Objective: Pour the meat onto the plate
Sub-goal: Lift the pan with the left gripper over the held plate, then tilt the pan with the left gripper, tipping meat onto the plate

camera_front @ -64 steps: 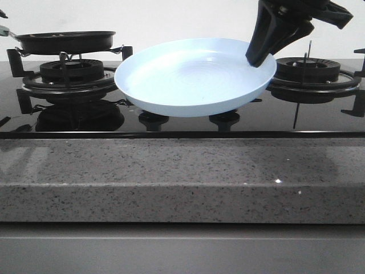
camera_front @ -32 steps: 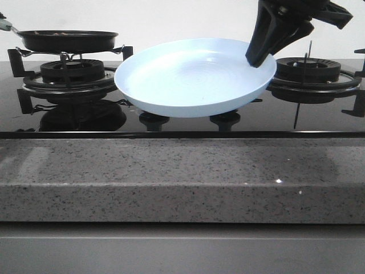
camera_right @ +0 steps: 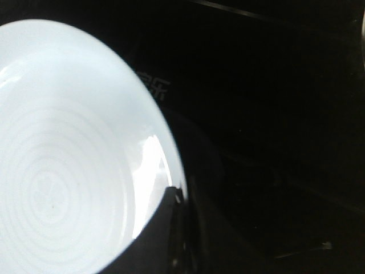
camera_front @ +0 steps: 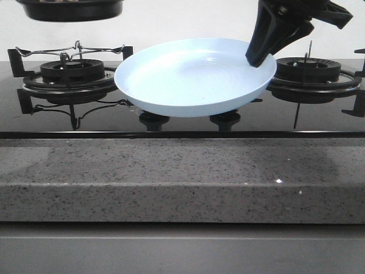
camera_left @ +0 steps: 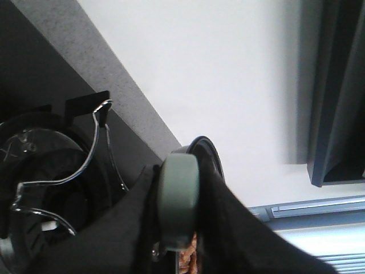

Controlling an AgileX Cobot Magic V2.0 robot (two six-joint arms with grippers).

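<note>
Table [camera_front: 182, 177]: the speckled grey stone slab is filling the lower half of the front frame, with the glossy black hob [camera_front: 319, 117] lying behind it across the middle.
Plate [camera_front: 191, 77]: the pale-blue dish is sitting at centre frame, tilted with its far right rim raised, hanging above the hob between the two burners; its ringed inside is showing bare.
Right gripper [camera_front: 258, 57]: it is reaching down from the upper right of the front frame — its dark fingers are clamped on the plate's right rim, one finger [camera_right: 165, 228] lying over the rim edge in the right wrist view.
Left burner [camera_front: 71, 71]: it is standing at left of the front frame with its wire pan support [camera_front: 68, 51] bare on top.
Frying pan [camera_front: 71, 8]: the black pan is hanging at the upper left edge of the front frame, well above the left burner and cut off by the frame top.
Left gripper [camera_left: 177, 228]: its fingers are closed around the pan's grey-green handle [camera_left: 178, 200] at the bottom centre of the left wrist view.
Meat [camera_left: 188, 260]: only a sliver of light-brown pieces is peeking out just below the handle — they seem to be lying in the pan.
</note>
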